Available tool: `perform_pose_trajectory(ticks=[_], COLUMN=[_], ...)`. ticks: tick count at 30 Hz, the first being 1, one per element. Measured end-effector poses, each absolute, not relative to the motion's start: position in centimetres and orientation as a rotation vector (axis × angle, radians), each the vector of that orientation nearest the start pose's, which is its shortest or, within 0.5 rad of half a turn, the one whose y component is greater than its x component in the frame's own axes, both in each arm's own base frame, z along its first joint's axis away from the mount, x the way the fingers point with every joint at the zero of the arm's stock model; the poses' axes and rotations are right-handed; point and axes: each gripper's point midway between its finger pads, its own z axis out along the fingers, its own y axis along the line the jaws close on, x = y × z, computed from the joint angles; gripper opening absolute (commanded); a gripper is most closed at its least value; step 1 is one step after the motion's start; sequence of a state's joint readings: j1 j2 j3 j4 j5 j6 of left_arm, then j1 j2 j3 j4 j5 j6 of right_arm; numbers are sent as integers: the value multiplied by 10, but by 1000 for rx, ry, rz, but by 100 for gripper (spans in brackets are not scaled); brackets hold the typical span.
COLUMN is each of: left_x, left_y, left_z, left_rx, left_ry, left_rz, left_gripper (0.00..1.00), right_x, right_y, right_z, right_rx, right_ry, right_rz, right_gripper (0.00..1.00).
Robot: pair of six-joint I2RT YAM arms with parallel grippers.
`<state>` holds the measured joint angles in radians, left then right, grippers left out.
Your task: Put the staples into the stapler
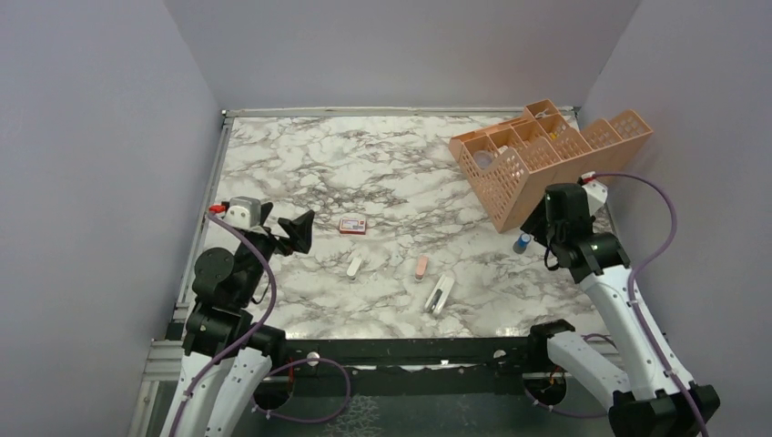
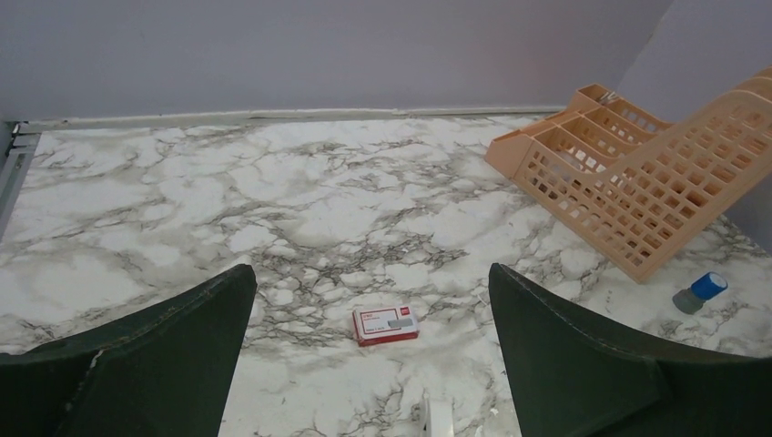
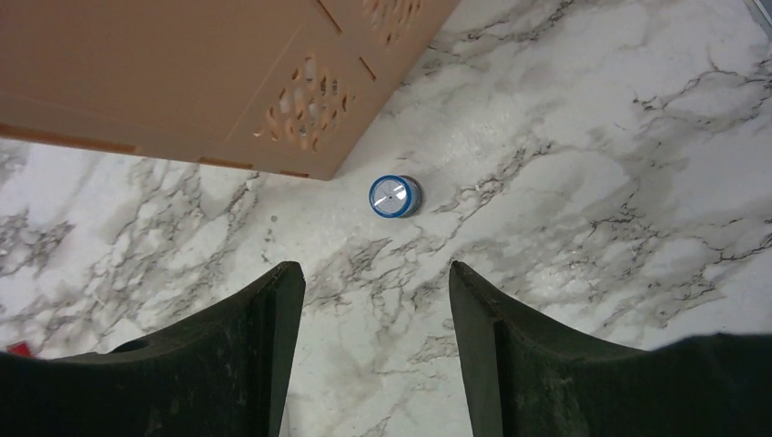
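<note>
On my right wrist feed the right gripper (image 3: 373, 273) sits low in frame, its two dark fingers spread with only the marble table (image 3: 583, 182) between them. Just above the gap stands a small blue cylinder (image 3: 394, 196), near the corner of the peach lattice organizer (image 3: 182, 82) that fills the upper left. A red sliver (image 3: 14, 348) at the left edge might be a box, but I can't tell.

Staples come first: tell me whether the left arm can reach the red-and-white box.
Probably yes: the left gripper is open, and only bare marble lies between it and the red-and-white box.

High from behind; low across the tabletop (image 2: 319, 200) at left wrist; close, downward at right; sharing the blue cylinder (image 3: 394, 196).
</note>
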<state>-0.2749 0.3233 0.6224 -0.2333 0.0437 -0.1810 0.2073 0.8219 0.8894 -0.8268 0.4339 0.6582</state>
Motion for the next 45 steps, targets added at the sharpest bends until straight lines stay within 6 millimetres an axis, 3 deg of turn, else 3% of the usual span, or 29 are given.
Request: perform_pose_trajectory(ticks=[4,12,23,28,31,36,41,45], left_x=[226,227,237,247,254,264,269,273], left_y=[-84,-84,-86,-89,-93,-103,-106,-103], left_z=[298,295,278,262,245,216,199,197], left_rx=[130,135,135,133,111,21,-95,-222], left_ry=[1531,1542,1614,1685,1758,1889,1966,1973], left_rz=[-402,-395,-381,-377,-391,-461,-503,-516], left_gripper=[99,99,99,99,99,99,99,99], right_x=[252,304,356,383,393,382,337,303], right_y=[-1,19,47,58,71,100,144,197], right_z=[171,150,136,117,116,125,123,121], right_rx=[713,638,454,384,307,154,-35,-266], right_ry=[2179,2184,2179,2229,2244,2223,2225,2218], right_rz=[-92,-30,85,87,144,283,446,570], right_gripper=[64,64,64,63,64,66,66,66])
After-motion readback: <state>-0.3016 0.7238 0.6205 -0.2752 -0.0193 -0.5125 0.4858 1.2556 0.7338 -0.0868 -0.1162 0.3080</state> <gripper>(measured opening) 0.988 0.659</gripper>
